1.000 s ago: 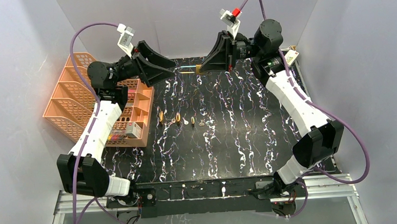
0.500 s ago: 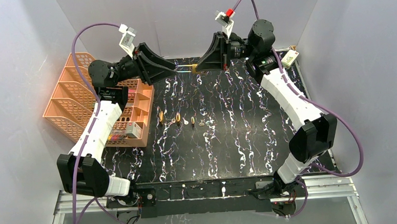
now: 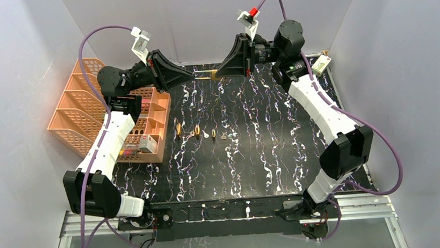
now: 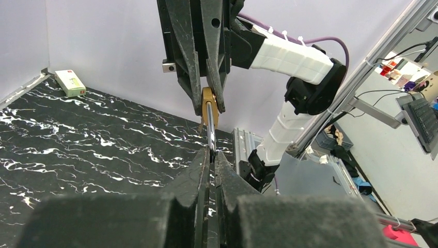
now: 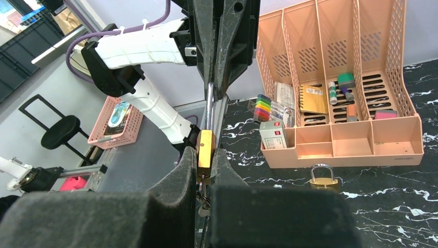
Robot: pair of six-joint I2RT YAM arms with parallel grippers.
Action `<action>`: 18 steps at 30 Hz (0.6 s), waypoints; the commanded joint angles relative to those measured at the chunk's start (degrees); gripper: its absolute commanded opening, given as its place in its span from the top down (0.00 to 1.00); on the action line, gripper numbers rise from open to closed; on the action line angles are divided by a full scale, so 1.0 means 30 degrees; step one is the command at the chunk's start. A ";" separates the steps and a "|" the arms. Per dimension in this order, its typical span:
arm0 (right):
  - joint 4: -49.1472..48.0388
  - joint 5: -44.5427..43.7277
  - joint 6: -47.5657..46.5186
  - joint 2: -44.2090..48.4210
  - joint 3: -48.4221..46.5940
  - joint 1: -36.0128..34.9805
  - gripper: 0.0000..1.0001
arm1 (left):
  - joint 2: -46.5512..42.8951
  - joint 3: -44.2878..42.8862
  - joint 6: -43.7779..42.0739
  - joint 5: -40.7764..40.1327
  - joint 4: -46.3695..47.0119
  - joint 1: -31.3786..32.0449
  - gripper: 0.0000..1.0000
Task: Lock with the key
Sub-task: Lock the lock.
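Jaws of left gripper (image 4: 212, 155) closed on the shackle (image 4: 210, 129) of the brass padlock (image 5: 205, 147); right gripper (image 5: 205, 161) jaws clamp its body. Padlock sits mid-air between the two tips, above the far edge of the counter (image 3: 264, 144).

The light was bright and even, coming from above, and shadows on the black marbled table (image 3: 253, 156) were soft. Its near edge showed small glare. In the wrist views, the foam pads (image 4: 103, 222) close to the lens were out of focus

Brass padlock (image 5: 205, 148) horizontal in mid-air, silver shackle (image 4: 210, 135) leftward
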State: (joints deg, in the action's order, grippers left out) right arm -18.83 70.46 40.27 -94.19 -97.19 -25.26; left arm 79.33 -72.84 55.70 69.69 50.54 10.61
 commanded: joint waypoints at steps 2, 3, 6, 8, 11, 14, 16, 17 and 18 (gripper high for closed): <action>0.0251 -0.0478 -0.0331 -0.0423 -0.1493 -0.0264 1.00 | -0.0368 -0.0025 -0.0193 0.0354 0.0437 -0.0036 1.00; 0.0700 -0.0584 -0.0651 -0.0545 -0.1731 -0.0403 1.00 | -0.0419 0.0074 -0.0246 0.0339 0.0437 -0.0022 1.00; 0.1458 -0.1337 -0.1211 -0.0716 -0.2078 -0.0769 1.00 | -0.0616 0.0299 -0.0373 0.0222 0.0409 -0.0007 1.00; 0.2221 -0.2244 -0.1952 -0.0605 -0.2143 -0.0890 1.00 | -0.0659 0.0431 -0.0367 0.0207 0.0408 0.0062 1.00; 0.2437 -0.3159 -0.2163 -0.0586 -0.2229 -0.1170 1.00 | -0.0750 0.0650 -0.0496 -0.0047 0.0408 0.0447 1.00; 0.2461 -0.4100 -0.2409 -0.0486 -0.2188 -0.1382 1.00 | -0.0707 0.0670 -0.0599 -0.0281 0.0411 0.0828 1.00; 0.2462 -0.4624 -0.2580 -0.0400 -0.2098 -0.1493 1.00 | -0.0691 0.0641 -0.0611 -0.0362 0.0408 0.1032 1.00; 0.2467 -0.4908 -0.2671 -0.0351 -0.2019 -0.1551 1.00 | -0.0691 0.0615 -0.0616 -0.0391 0.0421 0.1121 1.00; 0.2468 -0.5204 -0.2785 -0.0290 -0.1939 -0.1587 1.00 | -0.0691 0.0609 -0.0646 -0.0428 0.0433 0.1224 1.00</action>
State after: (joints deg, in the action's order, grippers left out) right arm -9.45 65.67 34.30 -96.33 -100.84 -26.63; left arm 79.24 -70.67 54.02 66.87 50.06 9.54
